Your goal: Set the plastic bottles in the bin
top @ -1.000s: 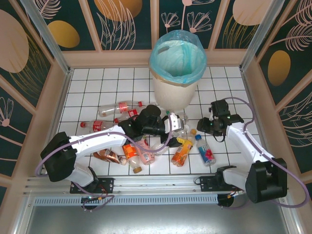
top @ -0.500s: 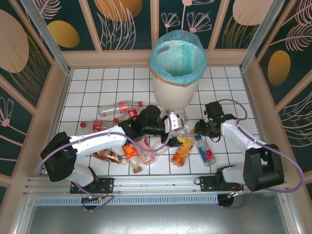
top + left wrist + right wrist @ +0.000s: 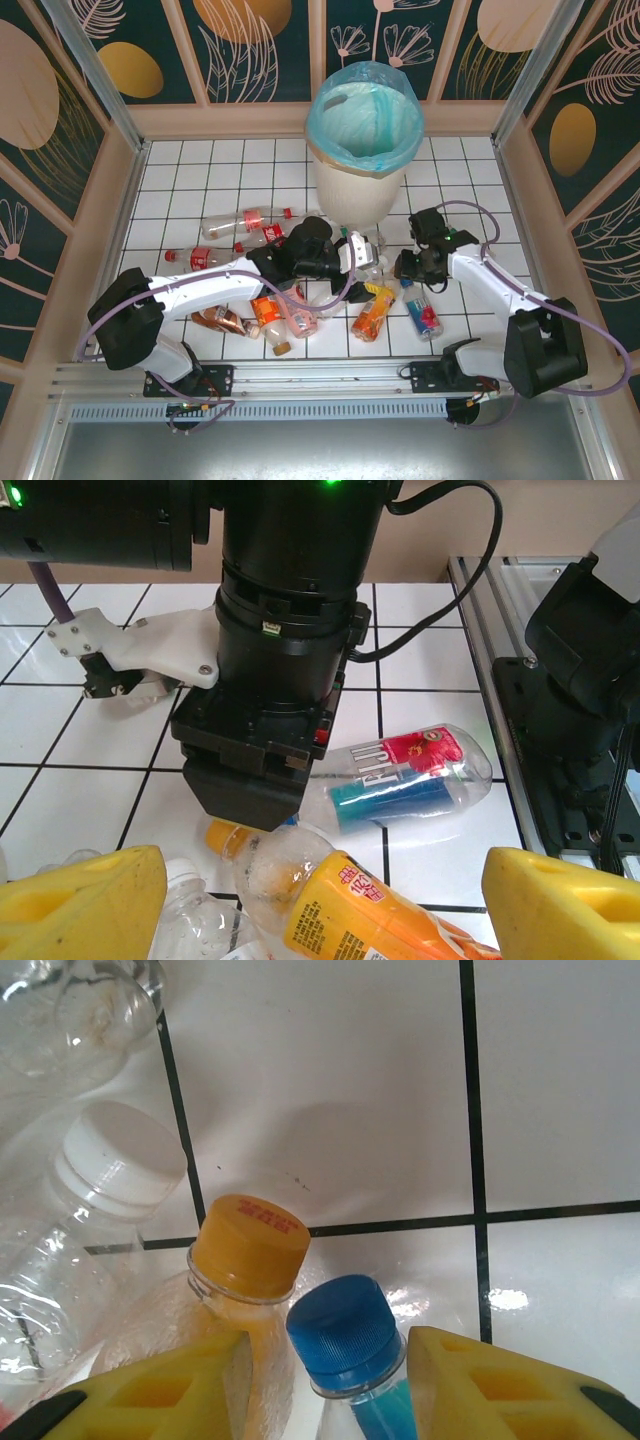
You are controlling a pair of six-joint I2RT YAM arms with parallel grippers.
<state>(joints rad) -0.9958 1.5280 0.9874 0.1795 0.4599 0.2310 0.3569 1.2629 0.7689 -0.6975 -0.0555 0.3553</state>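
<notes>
Right pincer (image 3: 325, 1385) first: its yellow foam pads (image 3: 165, 1385) stand on either side of a small clear plastic bottle with a blue screw cap (image 3: 345, 1338). The jaws are apart with a sliver of gap on one side, so it straddles the neck and is not clenched. Pressed against that cap is a clear bottle with an orange cap (image 3: 250, 1245) and an orange label. Further out lies a crumpled clear bottle with a white cap (image 3: 118, 1165), all on the white-tiled table top (image 3: 560, 1090).

Left pincer (image 3: 320, 910) is released, pads wide apart, hovering over the orange-capped bottle and grasping nothing.

Containers now: the round cream-white bin (image 3: 355, 190), lined with a translucent blue-green plastic bag (image 3: 365, 100), stands upright at the middle of the table's far edge. Inside I can make out the bag's crumpled lining.

Arms: the right arm (image 3: 490, 290) leans in from the near right corner, wrist tipped straight down in front of the bin. The left arm (image 3: 200, 290) stretches low from the near left corner towards the centre.

The blue-capped bottle lies on its side, blue and red label up, just right of centre. The other plastic bottles (image 3: 240, 222) lie scattered between the bin and the near edge: clear ones with red caps, a brown one, a pink one.
</notes>
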